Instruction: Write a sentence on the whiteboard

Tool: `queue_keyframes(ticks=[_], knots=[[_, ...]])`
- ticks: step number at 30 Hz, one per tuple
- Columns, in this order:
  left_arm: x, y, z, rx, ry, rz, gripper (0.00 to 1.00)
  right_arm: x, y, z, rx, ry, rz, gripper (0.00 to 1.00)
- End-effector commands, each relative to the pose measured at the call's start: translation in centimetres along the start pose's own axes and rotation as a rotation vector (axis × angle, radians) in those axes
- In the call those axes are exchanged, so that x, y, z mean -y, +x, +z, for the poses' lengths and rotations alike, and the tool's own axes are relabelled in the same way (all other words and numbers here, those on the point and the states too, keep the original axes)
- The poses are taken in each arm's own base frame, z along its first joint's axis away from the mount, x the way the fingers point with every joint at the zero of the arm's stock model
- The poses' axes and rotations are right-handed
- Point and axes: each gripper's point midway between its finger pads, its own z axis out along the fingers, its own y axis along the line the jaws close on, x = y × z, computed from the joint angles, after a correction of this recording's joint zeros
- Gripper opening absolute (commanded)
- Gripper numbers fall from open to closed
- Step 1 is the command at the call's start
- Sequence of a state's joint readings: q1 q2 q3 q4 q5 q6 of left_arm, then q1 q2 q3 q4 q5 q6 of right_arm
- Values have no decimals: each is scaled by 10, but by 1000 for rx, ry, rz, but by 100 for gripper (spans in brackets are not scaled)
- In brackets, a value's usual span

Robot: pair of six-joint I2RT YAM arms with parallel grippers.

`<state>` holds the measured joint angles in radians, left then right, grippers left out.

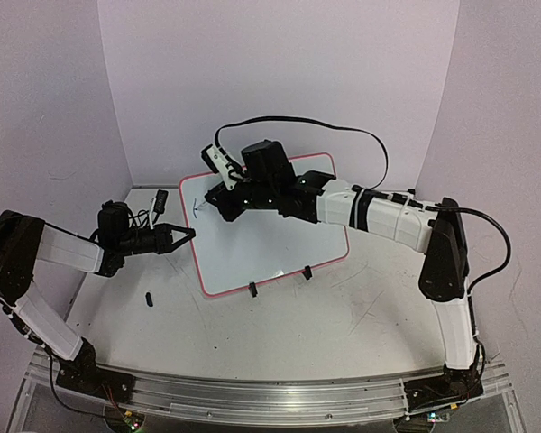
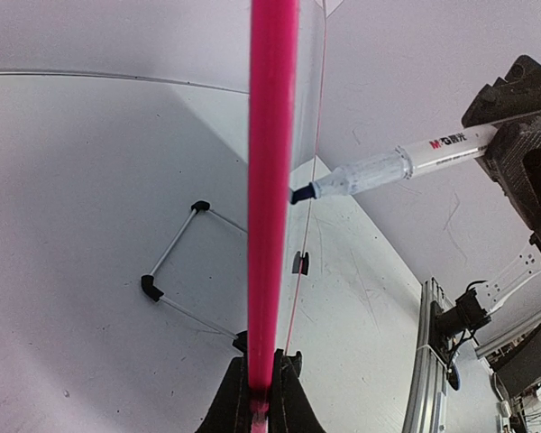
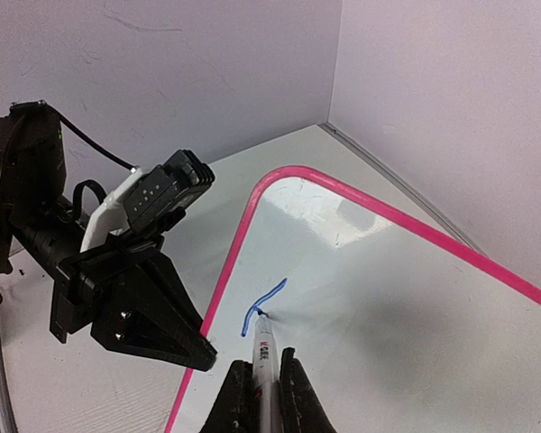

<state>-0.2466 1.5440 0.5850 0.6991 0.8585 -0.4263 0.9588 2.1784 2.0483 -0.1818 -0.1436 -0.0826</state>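
At the middle of the table (image 1: 343,316), the whiteboard (image 1: 279,244) is seen, and its pink left edge is pinched between the fingers of the left claw (image 1: 188,234). A marker (image 3: 264,347) is gripped tight by the right claw (image 3: 266,383), its tip pressed to the board near the far-left corner, where one short blue stroke (image 3: 252,309) is drawn.

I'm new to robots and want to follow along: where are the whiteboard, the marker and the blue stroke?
whiteboard (image 1: 270,248): top external view, bare white face.
marker (image 2: 379,170): left wrist view, clear section behind the tip.
blue stroke (image 3: 266,295): right wrist view, middle of the curved line.
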Motion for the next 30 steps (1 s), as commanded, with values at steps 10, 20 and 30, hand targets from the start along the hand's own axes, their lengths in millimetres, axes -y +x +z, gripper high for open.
queue_keyframes(ticks=[10, 20, 30], knots=[[-3, -10, 3, 19, -15, 10, 0, 26, -23, -30, 56, 115, -7, 0], [-3, -10, 3, 18, -14, 10, 0, -1, -51, -67, 178, -45, 29, 0], [-4, -9, 3, 16, -13, 9, 0, 26, -47, -38, 151, 2, 66, 0]])
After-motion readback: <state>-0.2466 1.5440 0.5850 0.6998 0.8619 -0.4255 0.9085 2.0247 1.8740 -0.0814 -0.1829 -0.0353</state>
